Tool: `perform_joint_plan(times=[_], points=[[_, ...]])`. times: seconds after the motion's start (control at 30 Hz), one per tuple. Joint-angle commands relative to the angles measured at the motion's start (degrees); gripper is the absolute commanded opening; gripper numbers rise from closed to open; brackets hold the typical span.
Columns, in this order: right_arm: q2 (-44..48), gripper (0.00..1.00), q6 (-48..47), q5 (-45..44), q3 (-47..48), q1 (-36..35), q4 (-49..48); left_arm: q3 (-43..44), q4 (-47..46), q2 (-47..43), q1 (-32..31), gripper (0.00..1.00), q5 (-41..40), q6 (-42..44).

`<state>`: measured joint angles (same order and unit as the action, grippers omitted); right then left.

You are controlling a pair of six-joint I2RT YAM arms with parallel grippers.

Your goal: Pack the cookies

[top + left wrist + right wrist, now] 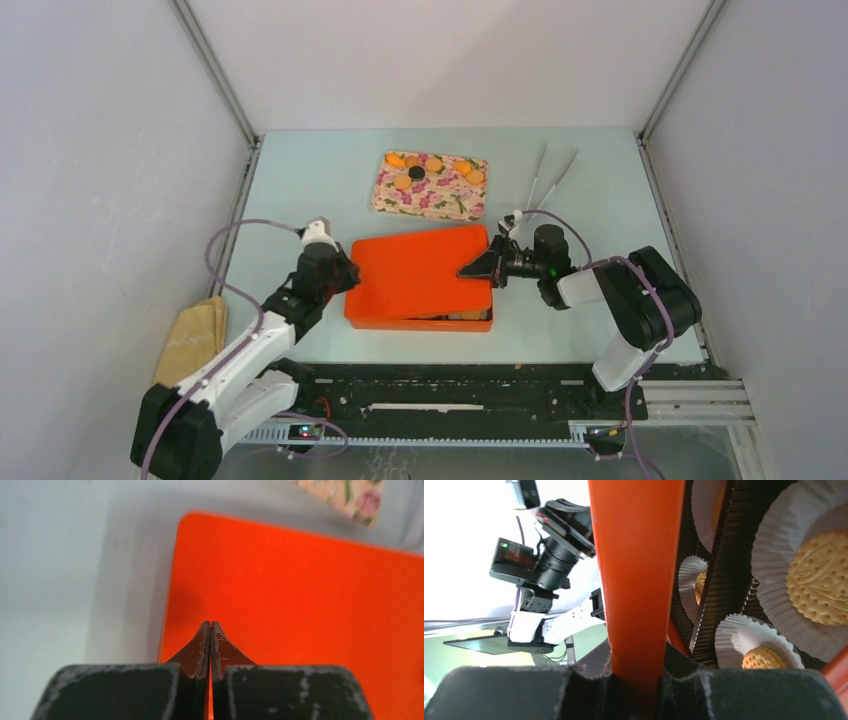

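Right gripper (478, 268) clamps orange lid (415, 270) | left gripper (348, 272) pinched closed | pale-green table (300, 190) | white walls (100, 150)

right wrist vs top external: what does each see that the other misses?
Right wrist only: cookies sitting in white paper liners under the lid. Top external only: the floral tray with loose cookies, and tongs beside it. Both: the orange lid with the right gripper clamped on its edge.
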<state>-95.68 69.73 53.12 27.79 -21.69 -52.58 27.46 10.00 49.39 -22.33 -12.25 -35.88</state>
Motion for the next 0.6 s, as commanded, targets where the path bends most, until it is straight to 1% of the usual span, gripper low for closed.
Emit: perform_joint_plan(times=[0.0, 0.17, 0.2, 0.23, 0.3, 0.37, 0.4, 0.47, 0.5, 0.57], points=[[-1.6, 0.01, -2.0, -0.3, -0.1, 1.5, -0.6, -5.5, -11.9, 5.8, -2.6, 0.00, 5.2, -2.3], [-1.6, 0.05, -2.7, -0.7, 0.0, 1.8, 1.3, -6.2, -14.1, 9.9, -3.2, 0.00, 6.2, -2.4], [-1.3, 0.10, -2.9, -0.9, 0.1, 1.8, 2.2, -6.3, -14.5, 10.2, -3.2, 0.00, 6.4, -2.4], [-0.8, 0.16, -3.4, -1.2, 0.0, 1.8, 3.2, -6.3, -14.9, 10.5, -3.2, 0.00, 6.4, -2.4], [1.2, 0.33, -5.0, -2.6, 0.1, 1.8, 6.8, -6.6, -15.6, 11.3, -3.2, 0.00, 6.8, -2.6], [4.3, 0.51, -7.7, -4.9, 0.1, 1.7, 12.7, -7.0, -16.6, 12.4, -3.3, 0.00, 7.5, -2.8], [6.4, 0.59, -9.5, -6.3, 0.2, 1.7, 16.3, -7.1, -17.3, 13.1, -3.2, 0.00, 8.0, -2.9], [11.6, 0.71, -13.4, -9.7, 1.0, 1.7, 24.8, -7.7, -18.7, 14.4, -3.3, 0.00, 8.9, -3.3], [13.2, 0.75, -15.1, -11.6, 1.4, 1.7, 28.8, -7.8, -19.4, 15.3, -3.3, 0.00, 9.4, -3.5], [19.2, 0.80, -17.8, -15.3, 2.0, 1.7, 36.6, -7.8, -20.7, 17.0, -3.3, 0.00, 10.4, -3.6]])
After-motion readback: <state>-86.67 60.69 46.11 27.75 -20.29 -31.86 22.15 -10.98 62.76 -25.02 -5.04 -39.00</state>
